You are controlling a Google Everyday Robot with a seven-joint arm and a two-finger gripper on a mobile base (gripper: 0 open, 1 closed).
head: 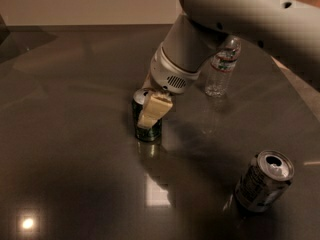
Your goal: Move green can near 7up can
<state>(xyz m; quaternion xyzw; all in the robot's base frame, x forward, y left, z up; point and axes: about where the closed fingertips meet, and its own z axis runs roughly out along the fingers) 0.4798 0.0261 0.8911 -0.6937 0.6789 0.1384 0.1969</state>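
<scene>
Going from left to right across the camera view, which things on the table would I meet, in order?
green can → water bottle → 7up can. The gripper is at the green can and overlaps it, so I give it no separate place in the order.
</scene>
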